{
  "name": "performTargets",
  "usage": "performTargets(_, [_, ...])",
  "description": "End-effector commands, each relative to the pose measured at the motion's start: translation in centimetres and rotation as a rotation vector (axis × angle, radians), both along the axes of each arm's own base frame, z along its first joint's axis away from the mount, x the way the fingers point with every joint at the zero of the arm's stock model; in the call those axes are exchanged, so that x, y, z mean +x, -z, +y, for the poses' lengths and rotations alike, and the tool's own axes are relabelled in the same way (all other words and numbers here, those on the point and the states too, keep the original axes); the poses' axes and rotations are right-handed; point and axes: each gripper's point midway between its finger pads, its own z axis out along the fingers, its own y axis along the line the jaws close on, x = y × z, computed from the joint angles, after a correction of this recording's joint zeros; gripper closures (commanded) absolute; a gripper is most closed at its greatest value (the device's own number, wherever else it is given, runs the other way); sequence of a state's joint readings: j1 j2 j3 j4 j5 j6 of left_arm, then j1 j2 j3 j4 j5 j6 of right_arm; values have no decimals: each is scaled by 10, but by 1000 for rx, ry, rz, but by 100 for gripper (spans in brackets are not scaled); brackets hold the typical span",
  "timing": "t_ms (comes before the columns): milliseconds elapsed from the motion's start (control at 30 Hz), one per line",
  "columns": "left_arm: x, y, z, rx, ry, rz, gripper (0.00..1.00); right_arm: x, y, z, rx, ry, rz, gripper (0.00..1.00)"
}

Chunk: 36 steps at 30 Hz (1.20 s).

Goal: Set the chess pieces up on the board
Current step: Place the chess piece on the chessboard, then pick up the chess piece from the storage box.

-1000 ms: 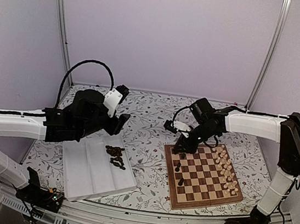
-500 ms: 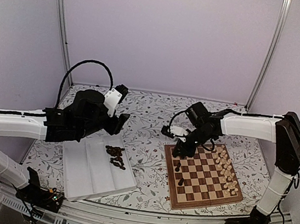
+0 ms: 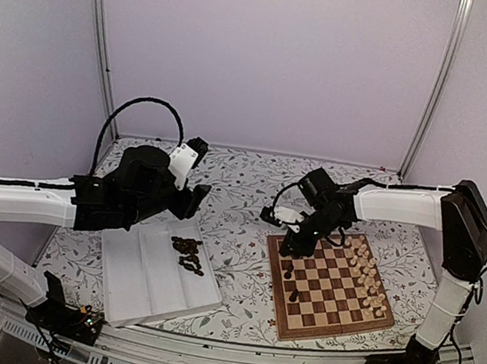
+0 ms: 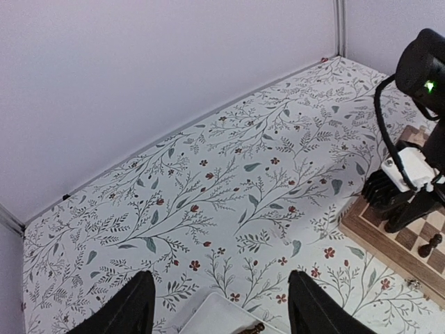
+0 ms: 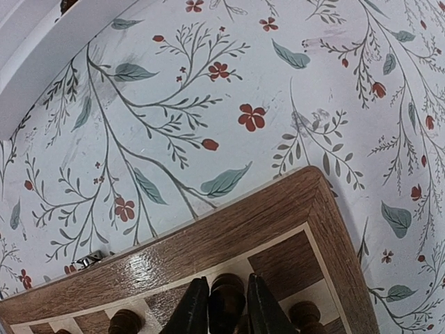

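Observation:
The board lies at the right of the table. Cream chess pieces stand along its right side, and a few dark ones stand on its left side. My right gripper is over the board's far left corner. In the right wrist view it is opening around a dark piece above a light square by the board's border. Other dark pieces stand beside it. A pile of dark pieces lies on the white tray. My left gripper is open and empty above the tray's far end.
In the left wrist view the open left gripper is above the floral cloth, with the tray's corner and one dark piece below. The board and the right arm are at the right. Walls and metal posts enclose the table.
My right gripper has shifted slightly down toward the board's far left corner with the dark piece. The left arm has not moved.

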<state>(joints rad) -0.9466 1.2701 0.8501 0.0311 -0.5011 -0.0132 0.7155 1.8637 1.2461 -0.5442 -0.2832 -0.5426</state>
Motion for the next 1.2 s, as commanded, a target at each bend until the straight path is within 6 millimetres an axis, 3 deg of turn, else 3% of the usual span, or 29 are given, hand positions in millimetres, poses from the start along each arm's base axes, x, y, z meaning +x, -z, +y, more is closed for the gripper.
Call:
performTargets(0, [5,-2,2,-21,-20,15,33,-2,-9,7,11,-4,22,74])
performTargets(133, [4,13,8,-7,-48,95,32,6,-44,12,58,9,-20,62])
performTargets(300, [-2,50,21,0,-79,273,37,19,-94,10,133,38,-74,56])
performTargets(433, [-8,84,32,9,-64,421,50,25,-119,-11,191,69,-98,54])
performTargets(533, [-9,102,34,25,-42,513,54,29,-131,-35,251,101,-127,54])
performTargets(633, [-9,121,35,96,-36,589,56,28,-141,-59,322,127,-169,54])
performTargets(767, [1,145,40,181,-78,667,60,21,-138,-78,373,160,-211,53])
performTargets(900, [12,162,45,233,-125,729,61,19,-133,-87,360,172,-251,52])
performTargets(1033, [17,177,42,282,-126,771,57,18,-129,-90,354,170,-254,52])
performTargets(1167, [4,178,19,283,4,817,57,17,-125,-91,348,164,-254,52])
